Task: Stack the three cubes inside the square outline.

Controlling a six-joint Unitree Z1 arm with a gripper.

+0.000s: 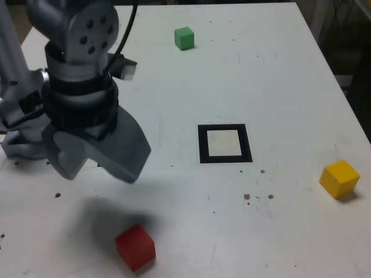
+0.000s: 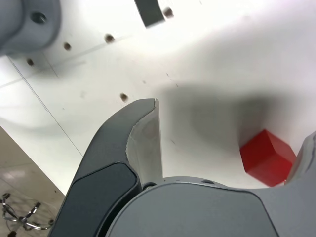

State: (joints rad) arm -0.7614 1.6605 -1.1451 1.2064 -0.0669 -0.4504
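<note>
In the exterior view the red cube lies near the table's front edge, towards the left. My gripper hangs above the table just behind it, open, with nothing between its grey fingers. The wrist view shows the red cube on the table between the spread fingers, close to the one at the frame's edge. The green cube sits far back. The yellow cube rests at the exterior view's right. The square outline, a thick black border round a pale centre, lies mid-table with nothing in it.
The arm's base stands at the exterior view's left edge. A thin black strip shows on the table in the wrist view. Small dark specks dot the white table in front of the outline.
</note>
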